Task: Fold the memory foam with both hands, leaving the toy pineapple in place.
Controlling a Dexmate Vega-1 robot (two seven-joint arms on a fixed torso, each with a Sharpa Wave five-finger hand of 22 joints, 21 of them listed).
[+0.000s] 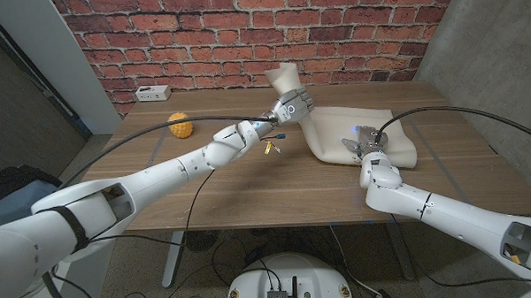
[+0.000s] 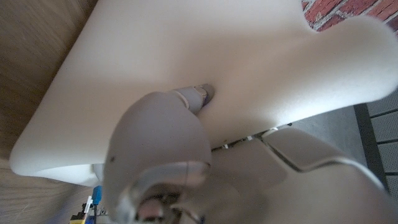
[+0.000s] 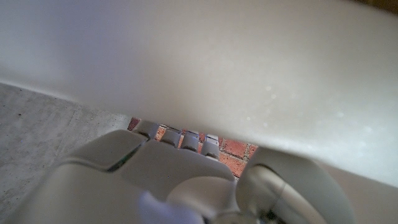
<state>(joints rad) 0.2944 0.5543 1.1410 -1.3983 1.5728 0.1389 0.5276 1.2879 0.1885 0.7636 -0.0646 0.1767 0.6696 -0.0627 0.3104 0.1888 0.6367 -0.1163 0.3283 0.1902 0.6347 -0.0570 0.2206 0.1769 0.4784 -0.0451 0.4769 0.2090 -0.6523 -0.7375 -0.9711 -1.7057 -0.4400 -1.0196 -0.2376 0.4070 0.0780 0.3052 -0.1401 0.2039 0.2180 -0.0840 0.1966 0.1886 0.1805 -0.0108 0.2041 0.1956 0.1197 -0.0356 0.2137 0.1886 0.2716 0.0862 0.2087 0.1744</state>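
Closest to the head camera, the right hand (image 1: 369,146) is pressed on the near edge of the memory foam (image 1: 371,128), its grasp unclear. By the left hand (image 1: 291,106) the foam's left end is gripped and raised upright; its long axis runs left to right. Folding looks begun, not finished. Well left, the toy pineapple (image 1: 181,127) is left untouched.

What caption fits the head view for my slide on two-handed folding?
Left hand lifts one end of the memory foam; right hand grips it; toy pineapple sits apart.
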